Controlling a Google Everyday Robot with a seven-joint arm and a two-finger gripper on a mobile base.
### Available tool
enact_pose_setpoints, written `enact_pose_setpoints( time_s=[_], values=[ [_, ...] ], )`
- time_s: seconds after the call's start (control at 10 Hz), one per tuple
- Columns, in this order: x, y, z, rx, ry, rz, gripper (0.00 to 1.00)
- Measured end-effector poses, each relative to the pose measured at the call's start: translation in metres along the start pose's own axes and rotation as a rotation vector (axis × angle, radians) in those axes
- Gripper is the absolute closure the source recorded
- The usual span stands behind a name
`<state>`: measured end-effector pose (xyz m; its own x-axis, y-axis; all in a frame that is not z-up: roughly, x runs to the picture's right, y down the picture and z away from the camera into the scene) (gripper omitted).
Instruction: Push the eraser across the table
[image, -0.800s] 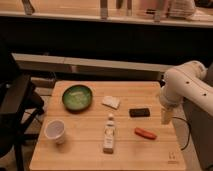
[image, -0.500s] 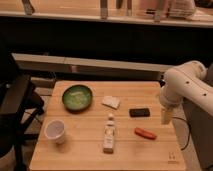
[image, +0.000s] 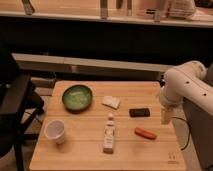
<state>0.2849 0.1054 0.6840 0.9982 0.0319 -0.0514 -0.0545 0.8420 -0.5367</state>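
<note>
Push not yet started | gripper (image: 165, 116) hangs by the table (image: 80, 150) edge, grip state: cannot tell | eraser (image: 139, 112) just inboard of the jaws, apart | whole push remains

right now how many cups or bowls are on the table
2: green bowl back left, white cup front left; none seems hidden. Gripper hangs at the table's right edge, right of the eraser.

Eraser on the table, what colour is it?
Black eraser, camera view; the gripper hangs to its right.
</note>
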Motion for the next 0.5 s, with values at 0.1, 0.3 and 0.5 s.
enact_pose_setpoints(
  time_s=[0.1, 0.3, 0.5],
  values=[
    [0.0, 0.0, 0.0, 0.0, 0.0, 0.0, 0.2],
    [0.0, -0.001, 0.0, 0.001, -0.002, 0.001, 0.2],
    [-0.002, -0.017, 0.01, 0.005, -0.009, -0.002, 0.2]
  ],
)
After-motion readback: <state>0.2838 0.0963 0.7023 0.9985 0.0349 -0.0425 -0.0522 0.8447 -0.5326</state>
